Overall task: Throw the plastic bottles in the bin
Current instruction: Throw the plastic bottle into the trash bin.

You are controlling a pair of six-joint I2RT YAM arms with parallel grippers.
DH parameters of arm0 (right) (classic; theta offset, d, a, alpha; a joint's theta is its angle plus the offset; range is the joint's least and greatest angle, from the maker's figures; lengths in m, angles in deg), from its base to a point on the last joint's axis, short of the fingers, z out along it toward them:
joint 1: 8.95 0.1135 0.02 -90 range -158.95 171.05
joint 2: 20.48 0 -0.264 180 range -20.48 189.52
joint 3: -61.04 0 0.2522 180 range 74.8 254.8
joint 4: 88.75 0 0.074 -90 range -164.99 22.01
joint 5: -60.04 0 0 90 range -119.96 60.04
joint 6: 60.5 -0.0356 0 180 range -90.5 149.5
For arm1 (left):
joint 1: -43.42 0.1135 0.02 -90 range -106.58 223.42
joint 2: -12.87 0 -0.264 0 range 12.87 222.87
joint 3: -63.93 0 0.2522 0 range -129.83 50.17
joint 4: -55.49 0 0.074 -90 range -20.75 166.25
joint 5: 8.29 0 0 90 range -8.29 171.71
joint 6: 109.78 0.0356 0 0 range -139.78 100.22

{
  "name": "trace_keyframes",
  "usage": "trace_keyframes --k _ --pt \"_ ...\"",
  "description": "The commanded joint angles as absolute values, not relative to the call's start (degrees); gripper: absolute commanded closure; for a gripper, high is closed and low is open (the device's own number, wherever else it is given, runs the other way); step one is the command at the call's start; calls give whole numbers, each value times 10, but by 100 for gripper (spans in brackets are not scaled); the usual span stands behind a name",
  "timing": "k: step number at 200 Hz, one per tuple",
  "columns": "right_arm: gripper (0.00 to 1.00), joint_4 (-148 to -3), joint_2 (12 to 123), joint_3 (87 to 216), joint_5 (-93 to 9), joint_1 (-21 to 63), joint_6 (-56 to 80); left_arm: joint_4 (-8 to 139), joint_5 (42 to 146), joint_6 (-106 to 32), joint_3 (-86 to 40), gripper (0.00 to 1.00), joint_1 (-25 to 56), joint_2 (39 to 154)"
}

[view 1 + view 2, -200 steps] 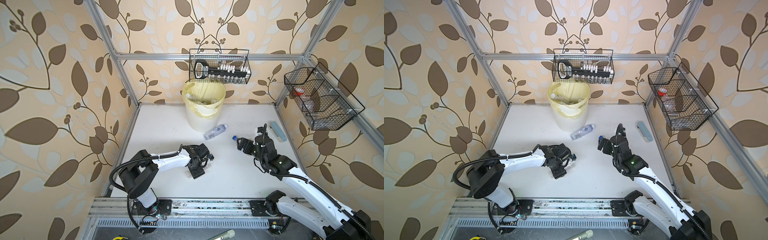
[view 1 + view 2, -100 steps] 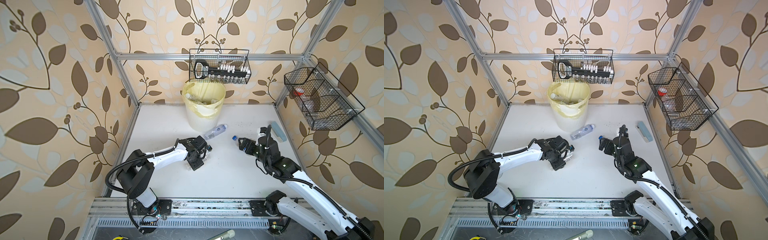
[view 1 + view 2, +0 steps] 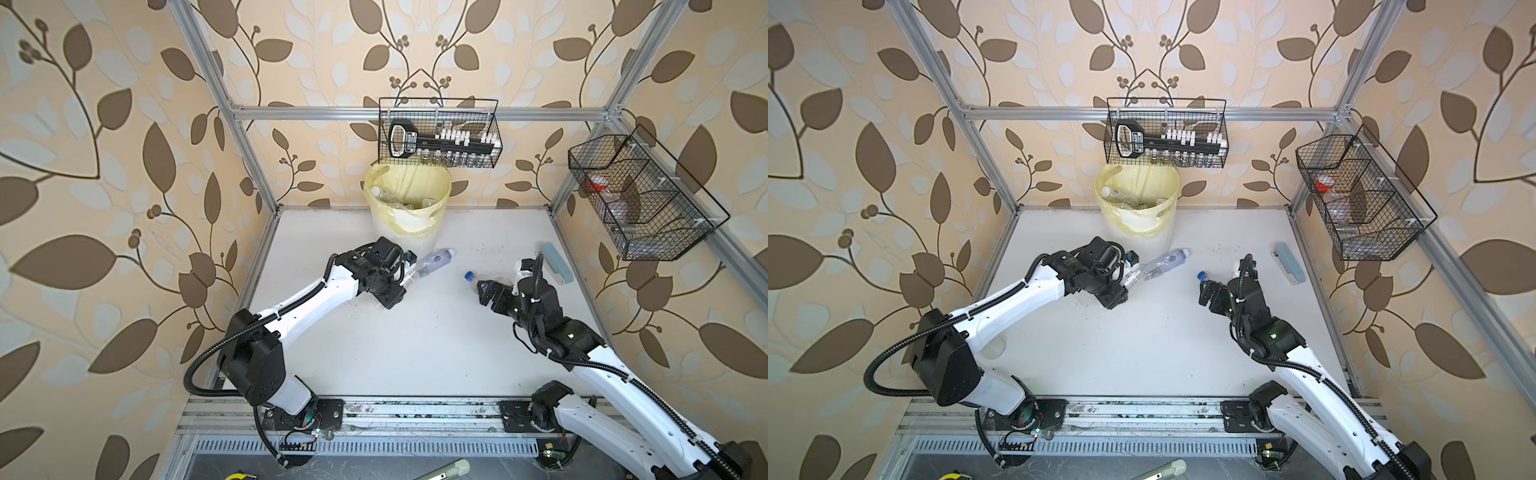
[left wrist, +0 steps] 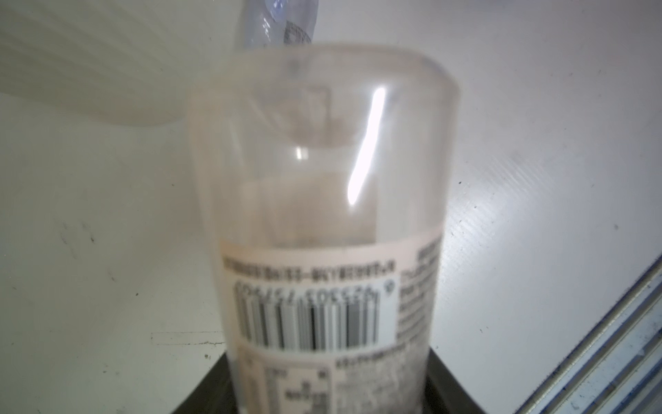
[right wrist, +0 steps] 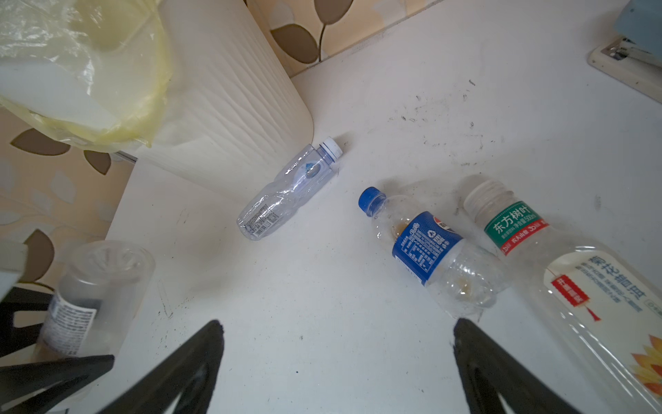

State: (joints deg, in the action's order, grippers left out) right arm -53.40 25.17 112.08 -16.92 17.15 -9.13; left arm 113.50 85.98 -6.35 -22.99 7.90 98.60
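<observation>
- One bin (image 3: 405, 239), at 12 o'clock on the table (image 3: 415, 353).
- Four plastic bottles outside it: one barcode-label bottle (image 4: 322, 215) near the middle, one white-cap bottle (image 5: 286, 193) at 1 o'clock, and one blue-label bottle (image 5: 426, 247) and one green-band bottle (image 5: 512, 222) side by side at 2 o'clock.
- Two caps on those four, one white, one blue; one open neck; one neck hidden.
- At least three more bottles in the bin (image 3: 399, 203); heap too jumbled for an exact count.
- Two black wire baskets: back basket (image 3: 438, 133) at 12 o'clock, side basket (image 3: 640, 199) at 2 o'clock.
- One pale blue block (image 3: 555, 262), at 2 o'clock by the table edge.
- Many white-capped vials (image 3: 453, 137) in the back basket, too small to count.
- Two robot arms: left arm (image 3: 316, 295) from 7 o'clock, right arm (image 3: 602, 374) from 5 o'clock.
</observation>
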Motion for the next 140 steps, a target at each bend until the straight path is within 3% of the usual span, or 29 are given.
trace_keyframes --k 1,140 --pt "0 -525 242 1111 -174 170 -98 1165 874 -78 -263 41 87 957" --pt "0 -547 254 1087 -195 170 -105 1174 850 -81 -291 41 159 870"
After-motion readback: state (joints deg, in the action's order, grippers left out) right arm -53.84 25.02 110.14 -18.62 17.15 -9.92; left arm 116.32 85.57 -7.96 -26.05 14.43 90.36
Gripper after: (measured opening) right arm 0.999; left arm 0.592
